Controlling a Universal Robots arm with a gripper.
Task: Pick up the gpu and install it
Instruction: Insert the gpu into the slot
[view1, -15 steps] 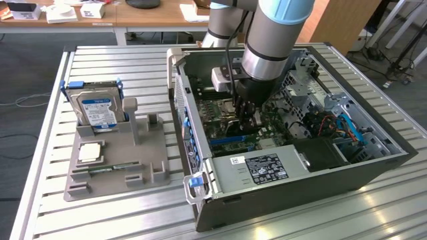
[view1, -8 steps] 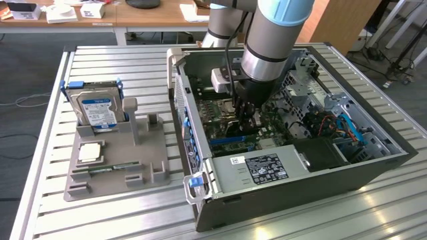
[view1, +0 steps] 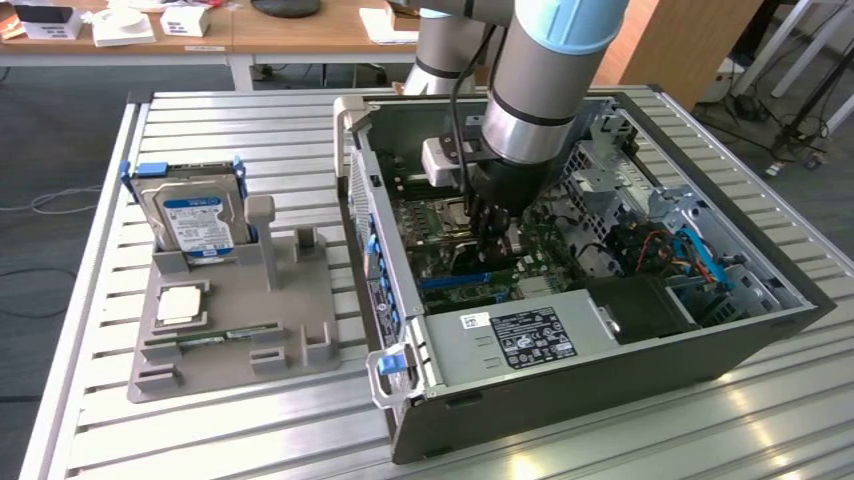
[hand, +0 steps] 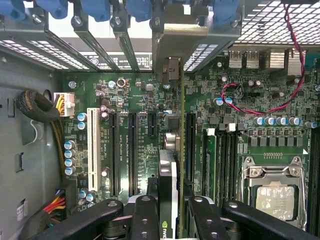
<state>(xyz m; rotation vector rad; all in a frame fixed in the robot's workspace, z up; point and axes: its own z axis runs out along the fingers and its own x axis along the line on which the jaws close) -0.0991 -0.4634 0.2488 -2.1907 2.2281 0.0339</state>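
Centre of exterior view, inside open computer case (view1: 601, 390) | gpu (hand: 168, 180) is pinched edge-on between jaws | gpu is held over motherboard (hand: 125, 90) expansion slots

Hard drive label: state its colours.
Blue and white; the hard drive label shows best in the exterior view.

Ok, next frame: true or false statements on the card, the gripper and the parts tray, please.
1. The gripper holds the thin dark gpu card edge-on above the green motherboard. True.
2. The silver hard drive with the blue-white label lies inside the dark metal computer case. False: it stands upright in the grey plastic tray outside it.
3. The tray sits on the exterior view's right of the case. False: on its left.
4. The case's side is open. True.
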